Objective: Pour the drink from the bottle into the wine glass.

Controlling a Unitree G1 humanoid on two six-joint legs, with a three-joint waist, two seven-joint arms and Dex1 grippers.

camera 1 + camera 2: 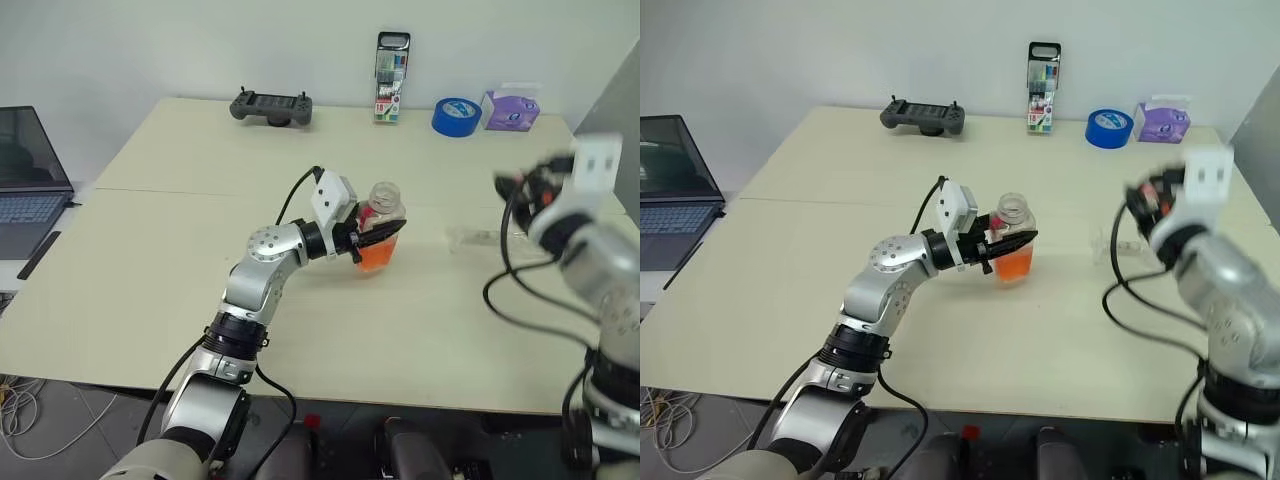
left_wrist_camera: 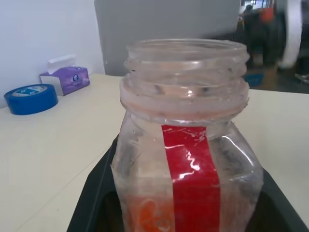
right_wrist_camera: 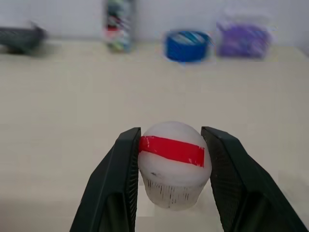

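The left end effector (image 1: 383,236) is clenched around the bottle (image 1: 381,232), its two black fingers pressing the squarish body from either side near the middle of the table (image 1: 180,300). The bottle stands upright with its mouth uncapped; the threaded neck and a red label strip face the left wrist view. The drink (image 1: 377,256), a bright orange liquid, fills only the lower part of the bottle.

The right end effector (image 3: 169,166) is grasping the white cap (image 3: 174,162), which has a red band across its rounded top. The cap sits between the two black fingers, touching both, and is held well apart from the bottle, over the right side of the table. In the head views the right arm is blurred.

The wine glass (image 1: 470,238) shows as a faint clear shape on the table between the bottle and the right arm; whether it stands or lies I cannot tell.

Along the far edge of the table are a black game controller (image 1: 271,107), a tall clear marker case with a black handle (image 1: 392,78), a blue tape roll (image 1: 456,117) and a purple tissue pack (image 1: 510,109). The tape roll and tissue pack lie just beside each other. An open laptop (image 1: 30,185) sits beyond the table's left edge.
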